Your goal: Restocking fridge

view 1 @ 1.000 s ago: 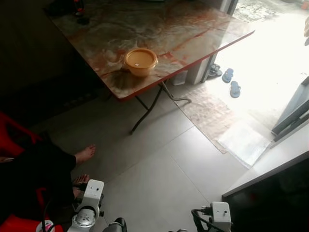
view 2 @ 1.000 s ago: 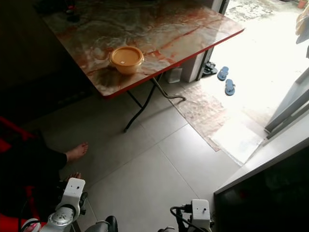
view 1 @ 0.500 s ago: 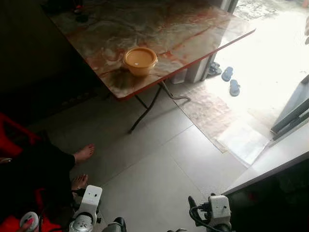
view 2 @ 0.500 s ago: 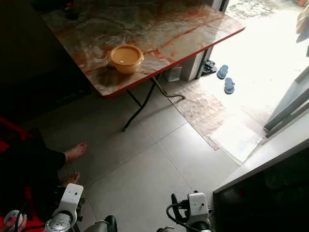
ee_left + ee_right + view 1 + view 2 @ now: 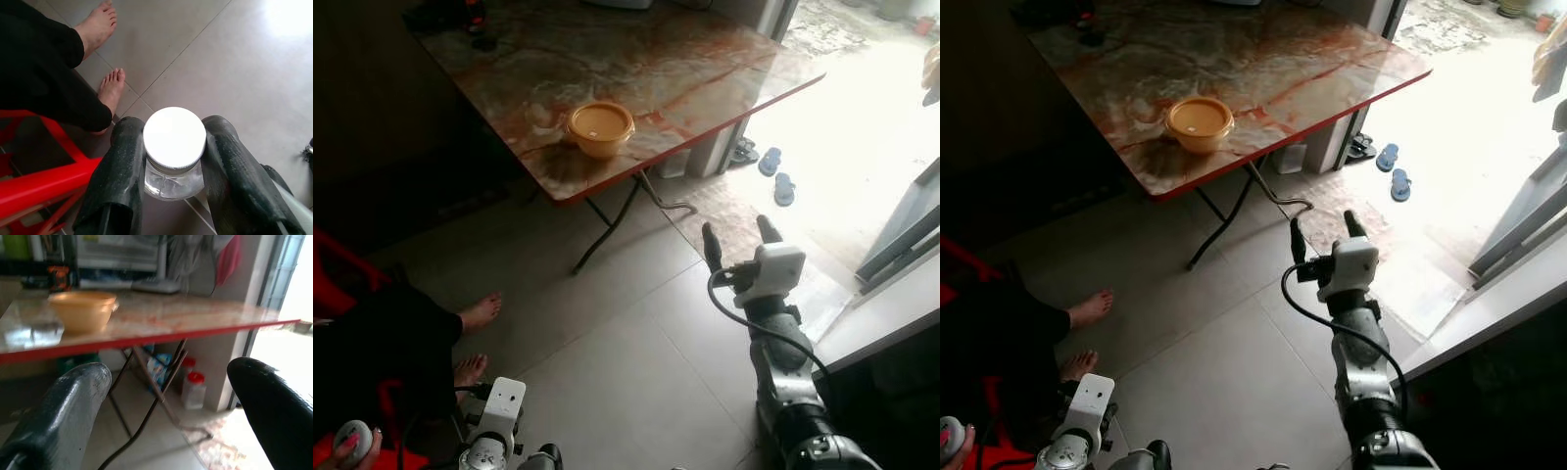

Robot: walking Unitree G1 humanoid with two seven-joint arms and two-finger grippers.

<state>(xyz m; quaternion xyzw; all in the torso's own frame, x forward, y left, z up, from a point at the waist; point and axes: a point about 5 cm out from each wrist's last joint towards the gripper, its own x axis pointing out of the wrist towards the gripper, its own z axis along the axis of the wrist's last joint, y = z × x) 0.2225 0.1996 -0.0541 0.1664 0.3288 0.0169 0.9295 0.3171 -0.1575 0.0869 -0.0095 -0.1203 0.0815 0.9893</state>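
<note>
Gripping one white-capped jar [image 5: 174, 147], the left tool [image 5: 171, 161] hangs low at near left; the right tool [image 5: 736, 237] gapes, raised toward the surface [image 5: 705, 69] bearing one orange bowl [image 5: 600, 128]; two sandals [image 5: 776, 174] lie far right.

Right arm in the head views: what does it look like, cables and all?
The right arm is silver-grey metal in jointed segments, ending in a white boxy wrist block. A black cable loops from that block down along the forearm. The right gripper has two long black jaws, rounded at the tips.
</note>
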